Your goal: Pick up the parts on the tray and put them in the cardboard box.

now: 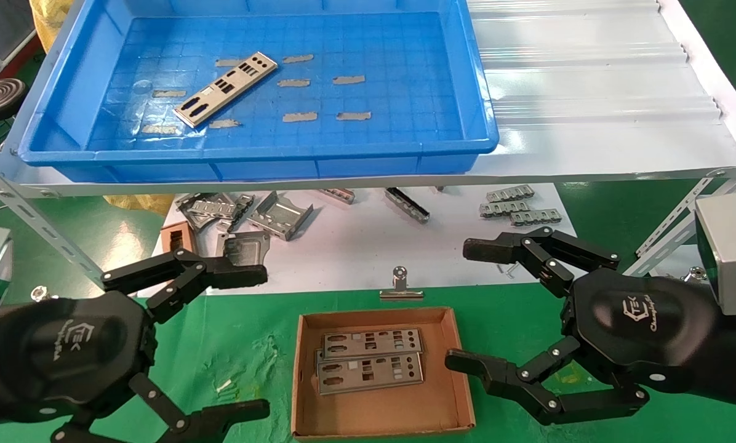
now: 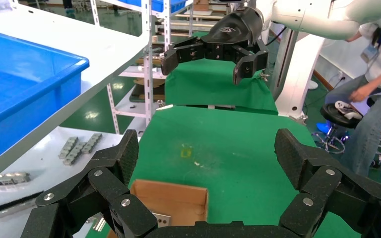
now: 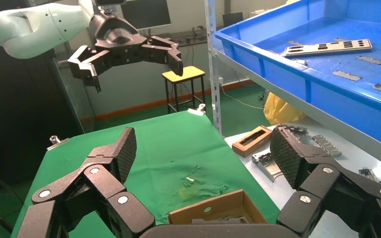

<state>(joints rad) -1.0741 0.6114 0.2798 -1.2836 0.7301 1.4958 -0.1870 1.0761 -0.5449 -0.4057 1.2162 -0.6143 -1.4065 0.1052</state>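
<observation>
One silver part (image 1: 226, 90) lies slantwise on the floor of the blue tray (image 1: 405, 123) on the upper shelf; it also shows in the right wrist view as a plate (image 3: 327, 47). The cardboard box (image 1: 380, 412) sits on the green cloth below, with two parts (image 1: 370, 373) overlapping inside it. My left gripper (image 1: 254, 341) hovers open to the left of the box, holding nothing. To the right of the box my right gripper (image 1: 466, 304) is open and empty too. Each wrist view shows its own wide-spread fingers above a corner of the box (image 2: 171, 198) (image 3: 213, 210).
Bent grey brackets (image 1: 279, 215), ridged strips (image 1: 519, 206) and a small brown frame (image 1: 177, 237) lie on the white lower shelf behind the box. A binder clip (image 1: 400, 286) sits at the cloth's far edge. Slanted metal struts (image 1: 669, 234) carry the tray's shelf. A person (image 2: 372, 94) sits nearby.
</observation>
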